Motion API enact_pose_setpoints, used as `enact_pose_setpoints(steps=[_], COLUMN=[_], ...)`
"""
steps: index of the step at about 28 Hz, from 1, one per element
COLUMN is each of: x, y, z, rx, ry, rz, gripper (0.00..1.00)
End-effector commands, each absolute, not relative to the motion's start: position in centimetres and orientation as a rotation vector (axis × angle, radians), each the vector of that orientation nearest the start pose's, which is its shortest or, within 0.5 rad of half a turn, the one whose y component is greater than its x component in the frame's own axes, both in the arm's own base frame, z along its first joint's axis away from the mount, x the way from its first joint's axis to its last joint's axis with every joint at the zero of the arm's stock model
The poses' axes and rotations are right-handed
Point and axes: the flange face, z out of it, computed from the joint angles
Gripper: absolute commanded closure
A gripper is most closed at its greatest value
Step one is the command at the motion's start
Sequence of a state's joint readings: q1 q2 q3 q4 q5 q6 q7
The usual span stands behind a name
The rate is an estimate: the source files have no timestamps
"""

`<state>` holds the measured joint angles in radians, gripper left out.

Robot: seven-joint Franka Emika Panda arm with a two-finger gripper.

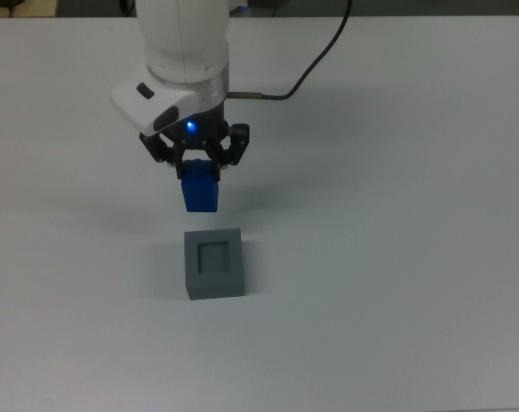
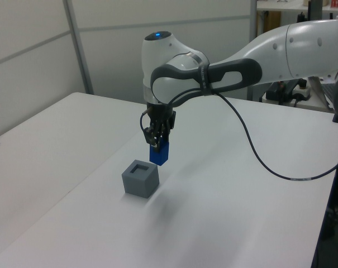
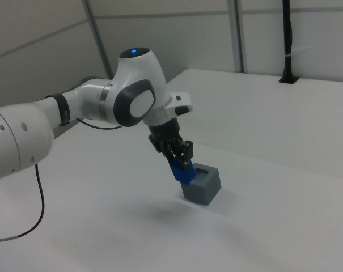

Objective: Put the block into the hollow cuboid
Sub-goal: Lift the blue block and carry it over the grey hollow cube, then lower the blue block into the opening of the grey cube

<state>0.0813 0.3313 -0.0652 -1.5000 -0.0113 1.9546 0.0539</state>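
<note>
The block (image 1: 200, 193) hangs above the table (image 1: 396, 257), beside the hollow cuboid (image 1: 214, 263)

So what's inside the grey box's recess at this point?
Nothing: in the top view the grey box shows a bare grey floor in its recess. The blue cube hangs off the table in the tool, beside the box, not over it. No part of the recess is covered.

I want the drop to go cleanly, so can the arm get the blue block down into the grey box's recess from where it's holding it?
Probably yes: the gripper holds the block lifted beside the hollow cuboid, whose recess is open and uncovered.
</note>
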Motion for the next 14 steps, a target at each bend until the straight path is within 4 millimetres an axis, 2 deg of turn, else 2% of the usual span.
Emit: enact_pose_setpoints(steps=[1,14], x=[69.1,72.8], y=[1.8,3.3], z=[49.1,46.3], rx=[-3.15,-3.153], ry=[0.072,0.053], rz=[-0.199,-0.202], gripper=[1.0,1.0])
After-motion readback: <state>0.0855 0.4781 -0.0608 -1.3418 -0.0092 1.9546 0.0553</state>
